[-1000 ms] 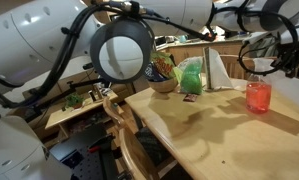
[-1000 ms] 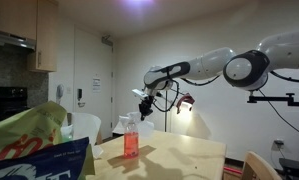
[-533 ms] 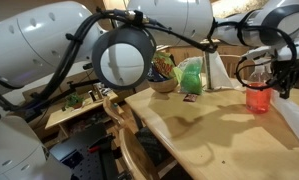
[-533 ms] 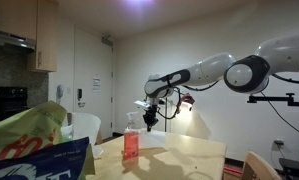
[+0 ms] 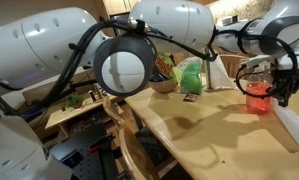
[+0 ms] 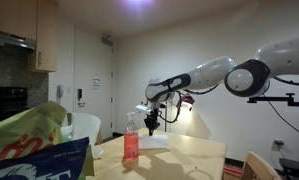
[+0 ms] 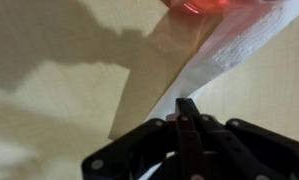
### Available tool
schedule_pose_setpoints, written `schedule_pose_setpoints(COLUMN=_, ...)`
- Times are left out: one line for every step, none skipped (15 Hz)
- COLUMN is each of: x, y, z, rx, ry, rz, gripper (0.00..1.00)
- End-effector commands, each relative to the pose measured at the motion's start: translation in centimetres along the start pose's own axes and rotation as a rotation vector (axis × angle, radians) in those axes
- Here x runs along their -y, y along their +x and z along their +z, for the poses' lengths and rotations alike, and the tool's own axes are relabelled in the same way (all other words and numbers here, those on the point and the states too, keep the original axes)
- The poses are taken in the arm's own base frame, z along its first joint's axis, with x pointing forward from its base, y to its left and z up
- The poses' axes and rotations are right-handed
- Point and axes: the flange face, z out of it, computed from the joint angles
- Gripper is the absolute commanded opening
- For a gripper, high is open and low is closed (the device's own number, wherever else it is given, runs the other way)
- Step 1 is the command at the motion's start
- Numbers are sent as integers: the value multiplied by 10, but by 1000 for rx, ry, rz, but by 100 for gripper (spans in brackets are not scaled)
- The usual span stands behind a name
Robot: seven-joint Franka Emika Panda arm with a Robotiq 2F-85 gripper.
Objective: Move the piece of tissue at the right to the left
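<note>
Table (image 7: 59,60) below me, tissue (image 7: 229,50) dead ahead.
In the wrist view the strip runs from bottom centre up to the upper right; my gripper (image 7: 186,104), fingers pressed together, sits over its near edge, the tissue pinched between them.

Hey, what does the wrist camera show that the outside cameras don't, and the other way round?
Only the wrist view shows the pincer close up, with its fingers pressed together at the edge of the tissue. They pinch it. Only an exterior view shows the wider scene: the green bag, the wooden chair and the robot arm reaching across. Both show the tissue hanging from the pincer down to the wooden table beside the red bottle.
</note>
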Motion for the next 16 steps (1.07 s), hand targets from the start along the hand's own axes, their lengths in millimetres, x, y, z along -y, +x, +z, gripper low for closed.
schedule_pose_setpoints(x=0, y=0, z=-2, rx=0, ry=1, rz=0, gripper=1)
schedule_pose_setpoints(x=0, y=0, z=-2, rx=0, ry=1, rz=0, gripper=1)
schedule_pose_setpoints(x=0, y=0, z=-2, rx=0, ry=1, rz=0, gripper=1)
schedule_pose_setpoints(x=0, y=0, z=-2, rx=0, ry=1, rz=0, gripper=0)
schedule_pose_setpoints(x=-2, y=-2, z=2, rx=-3, ry=-19, rz=-5, gripper=0)
schedule_pose_setpoints(x=-7, y=-4, z=12, rx=0, ry=-45, rz=-8, gripper=0)
schedule_pose_setpoints(x=-12, y=-7, z=22, rx=3, ry=-72, rz=-14, gripper=0)
schedule_pose_setpoints(x=-16, y=-10, z=30, rx=11, ry=-92, rz=-23, gripper=0)
schedule_pose_setpoints(x=-17, y=-13, z=32, rx=17, ry=-99, rz=-22, gripper=0)
schedule_pose_setpoints(x=-18, y=-15, z=34, rx=28, ry=-103, rz=-28, gripper=0)
schedule_pose_setpoints(x=-19, y=-18, z=37, rx=28, ry=-106, rz=-28, gripper=0)
schedule_pose_setpoints(x=-20, y=-20, z=39, rx=32, ry=-113, rz=-29, gripper=0)
schedule_pose_setpoints(x=-21, y=-22, z=40, rx=37, ry=-118, rz=-27, gripper=0)
schedule_pose_setpoints(x=-23, y=-23, z=41, rx=38, ry=-129, rz=-26, gripper=0)
schedule_pose_setpoints(x=-24, y=-20, z=42, rx=35, ry=-137, rz=-7, gripper=0)
schedule_pose_setpoints(x=-25, y=-16, z=43, rx=10, ry=-146, rz=14, gripper=0)
